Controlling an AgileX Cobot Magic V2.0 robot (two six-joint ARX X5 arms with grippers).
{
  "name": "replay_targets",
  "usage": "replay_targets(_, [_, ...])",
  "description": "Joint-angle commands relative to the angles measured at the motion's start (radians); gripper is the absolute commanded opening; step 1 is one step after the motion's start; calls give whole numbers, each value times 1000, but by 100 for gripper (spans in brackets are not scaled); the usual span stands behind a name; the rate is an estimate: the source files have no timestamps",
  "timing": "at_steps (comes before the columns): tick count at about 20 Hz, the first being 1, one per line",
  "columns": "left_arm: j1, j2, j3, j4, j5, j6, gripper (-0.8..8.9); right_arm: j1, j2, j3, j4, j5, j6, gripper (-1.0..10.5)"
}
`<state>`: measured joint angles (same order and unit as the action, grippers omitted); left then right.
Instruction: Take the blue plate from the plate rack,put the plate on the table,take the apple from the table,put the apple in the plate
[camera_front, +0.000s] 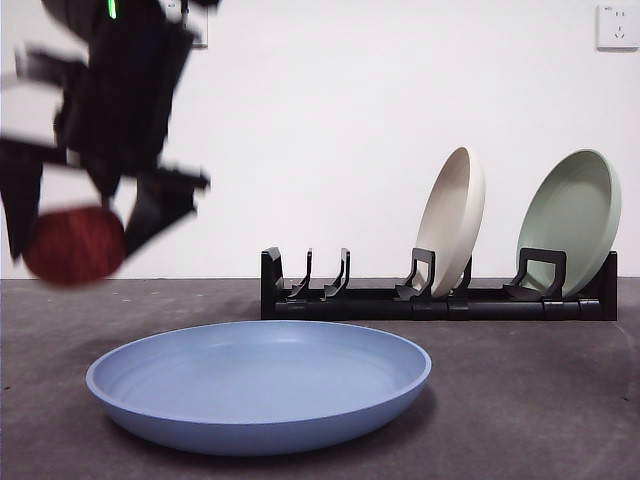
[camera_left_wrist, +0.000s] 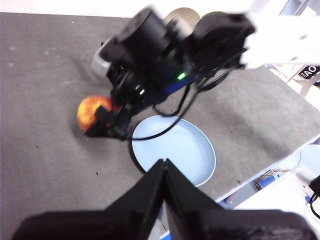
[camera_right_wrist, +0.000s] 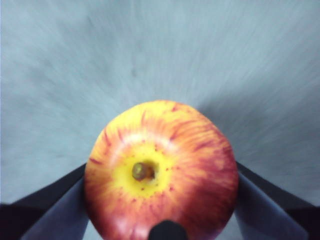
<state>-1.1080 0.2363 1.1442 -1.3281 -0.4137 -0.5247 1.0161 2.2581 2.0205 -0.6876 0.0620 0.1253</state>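
The right gripper (camera_front: 75, 235) holds the apple (camera_front: 74, 245) in the air at the left of the front view, above the table (camera_front: 540, 400) and clear of it. Its jaws press the fruit from either side, and the right wrist view shows the apple (camera_right_wrist: 161, 172) from above, stem dimple up, with a yellow patch around the stem. The arm and apple are blurred.

The blue plate (camera_front: 258, 385) lies flat on the table in the near middle, to the right of the apple and lower than it. The apple is not over the plate.

Behind the plate, the rack (camera_front: 440, 295) stands along the far side of the table. A cream plate (camera_front: 451, 220) and a pale green plate (camera_front: 570, 220) lean on edge in its right slots.

The left gripper (camera_left_wrist: 164, 167) is high above the near edge of the table, jaws closed together and holding nothing.
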Motion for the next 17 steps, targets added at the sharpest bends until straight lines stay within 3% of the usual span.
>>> replay_targets(1, [4,-5,-6,5,0,4,-8,24,-64,-6,-24,31,-77,92])
replay_targets(5, [4,-5,-6,5,-2,3,-8,25,-187,-167,-12,49,-119,92])
replay_targets(9, [4,-5,-6,5,-7,3,-8,23,-391,-513,189,73,-113,92])
replay_targets(13, [3,-3,-6,5,-62,4,-8,2,-537,-779,325,80,-40,92])
replay_targets(17, [3,-3,-6,5,-63,8,-8,-8,-575,-935,415,75,23,93])
